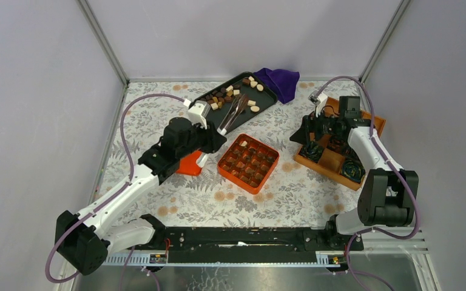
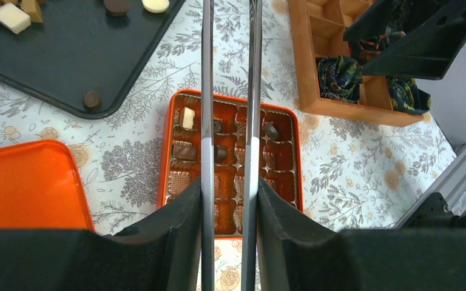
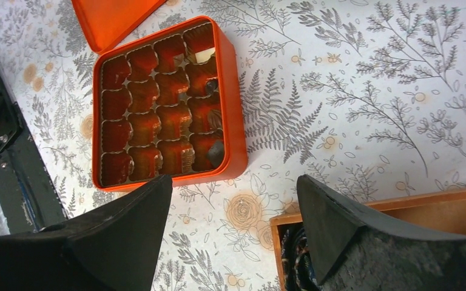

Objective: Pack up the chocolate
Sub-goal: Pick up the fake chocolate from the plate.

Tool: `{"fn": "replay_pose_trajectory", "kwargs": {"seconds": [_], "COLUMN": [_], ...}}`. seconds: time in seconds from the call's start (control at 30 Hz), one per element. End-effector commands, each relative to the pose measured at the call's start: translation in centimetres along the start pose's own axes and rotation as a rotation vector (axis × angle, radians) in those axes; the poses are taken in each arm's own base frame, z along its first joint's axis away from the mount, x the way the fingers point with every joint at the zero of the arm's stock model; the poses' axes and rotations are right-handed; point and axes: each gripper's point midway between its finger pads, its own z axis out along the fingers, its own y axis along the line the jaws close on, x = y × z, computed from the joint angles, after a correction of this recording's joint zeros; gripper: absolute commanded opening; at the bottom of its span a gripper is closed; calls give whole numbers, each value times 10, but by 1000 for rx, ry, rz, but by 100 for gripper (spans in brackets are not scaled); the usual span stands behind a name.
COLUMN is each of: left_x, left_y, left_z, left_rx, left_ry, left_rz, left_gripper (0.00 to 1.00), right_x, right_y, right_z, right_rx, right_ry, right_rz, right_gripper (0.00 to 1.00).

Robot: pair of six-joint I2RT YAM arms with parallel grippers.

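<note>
Chocolate pieces (image 1: 236, 92), brown and cream-white, lie scattered on a black tray (image 1: 267, 100); some show in the left wrist view (image 2: 13, 17). An open orange box (image 1: 221, 166) with a moulded plastic insert holds a few pieces: a white one (image 2: 187, 117) and dark ones (image 2: 271, 130). My left gripper (image 1: 218, 134) (image 2: 229, 185) holds metal tongs (image 2: 207, 91), whose tips (image 1: 238, 106) reach over the tray. My right gripper (image 1: 308, 142) (image 3: 233, 188) is open and empty, above the table between the orange box (image 3: 233, 109) and a wooden box (image 3: 364, 206).
The orange lid (image 1: 188, 165) (image 2: 27, 185) lies left of the box, under my left arm. The wooden compartment box (image 1: 330, 160) (image 2: 303, 73) at the right holds dark crinkled rolls (image 2: 338, 74). A purple cloth (image 1: 279, 82) lies behind the tray.
</note>
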Motion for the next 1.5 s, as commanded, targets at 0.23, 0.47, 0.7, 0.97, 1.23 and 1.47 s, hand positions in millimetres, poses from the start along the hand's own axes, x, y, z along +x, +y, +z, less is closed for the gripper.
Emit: {"fn": "replay_pose_trajectory", "kwargs": {"seconds": [0.23,0.47,0.7,0.97,1.23,1.47], "left_x": [23,49,30,9,-7,-35], "left_y": [-8,-9,-11,16,29,13], "left_z": [4,-7,-16,-22,-7,4], "left_rx": [109,148,130,-22,-72,-30], "left_ry": [20,114,31,-153,-198,-195], "left_rz": [29,56,46,24,41,40], "left_gripper": [36,35,34,33,31,30], "right_x": [-10,7,10,31,41,45], "right_y": [21,17,16,11,-10,-11], "right_z": [-4,-1,-1,-15,-35,-32], "right_rx": [-64,-52,-73,-28,31,2], "right_ry": [-82,-35,0,86,60,78], "right_rz": [-50,-64,-49,-155,-120,-112], "right_gripper": [83,83,82,83,84,83]}}
